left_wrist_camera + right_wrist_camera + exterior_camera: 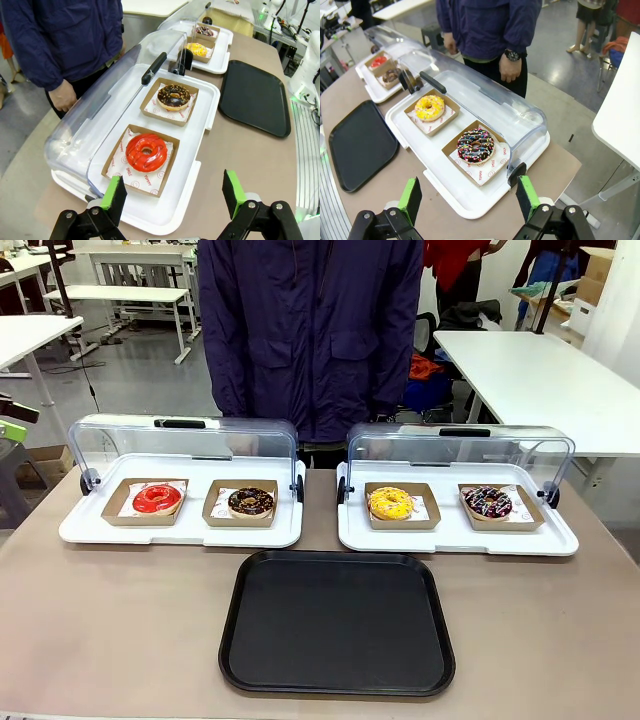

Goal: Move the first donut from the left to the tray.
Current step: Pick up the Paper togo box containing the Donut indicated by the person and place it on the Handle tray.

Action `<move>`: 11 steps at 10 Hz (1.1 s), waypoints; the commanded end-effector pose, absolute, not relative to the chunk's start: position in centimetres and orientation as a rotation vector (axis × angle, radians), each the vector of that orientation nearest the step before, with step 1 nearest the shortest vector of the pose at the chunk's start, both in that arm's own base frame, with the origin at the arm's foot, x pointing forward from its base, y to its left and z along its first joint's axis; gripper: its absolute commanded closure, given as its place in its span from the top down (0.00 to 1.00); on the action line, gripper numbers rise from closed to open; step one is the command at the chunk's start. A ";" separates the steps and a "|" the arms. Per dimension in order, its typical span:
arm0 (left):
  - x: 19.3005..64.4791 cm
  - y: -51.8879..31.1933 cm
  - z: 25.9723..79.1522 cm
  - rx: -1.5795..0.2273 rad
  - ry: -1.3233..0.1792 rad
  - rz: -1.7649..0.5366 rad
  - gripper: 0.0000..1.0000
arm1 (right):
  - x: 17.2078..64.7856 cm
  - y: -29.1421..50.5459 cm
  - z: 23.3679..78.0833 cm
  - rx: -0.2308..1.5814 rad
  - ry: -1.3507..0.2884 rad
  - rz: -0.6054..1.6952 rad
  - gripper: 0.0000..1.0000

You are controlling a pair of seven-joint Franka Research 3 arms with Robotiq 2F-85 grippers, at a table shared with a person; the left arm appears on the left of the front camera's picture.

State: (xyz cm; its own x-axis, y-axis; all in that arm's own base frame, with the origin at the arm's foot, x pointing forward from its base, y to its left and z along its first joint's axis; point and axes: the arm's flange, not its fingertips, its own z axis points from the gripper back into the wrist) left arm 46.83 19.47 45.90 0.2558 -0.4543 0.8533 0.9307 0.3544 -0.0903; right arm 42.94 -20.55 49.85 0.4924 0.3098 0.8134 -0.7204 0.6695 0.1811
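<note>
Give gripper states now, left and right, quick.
Left gripper: open, holding nothing.
Right gripper: open, holding nothing.

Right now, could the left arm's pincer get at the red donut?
Probably yes: the clear lid is swung back, the left pincer stands open well away from the red donut, high above the table, and nothing lies between them.

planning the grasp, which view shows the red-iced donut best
The left wrist view: the red-iced donut lies close and large in its brown cardboard tray, hole and icing clear. The front view shows it small, far left. The right wrist view shows it tiny, far off.
</note>
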 end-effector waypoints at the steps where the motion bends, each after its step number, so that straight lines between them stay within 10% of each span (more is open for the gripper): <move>1: 46.6 19.3 46.2 -0.687 -0.849 -1.051 1.00 | 43.0 -20.3 49.7 0.555 -0.872 0.677 1.00; 11: 46.6 19.3 46.2 -0.687 -0.849 -1.051 1.00 | 43.0 -20.3 49.7 0.555 -0.872 0.677 1.00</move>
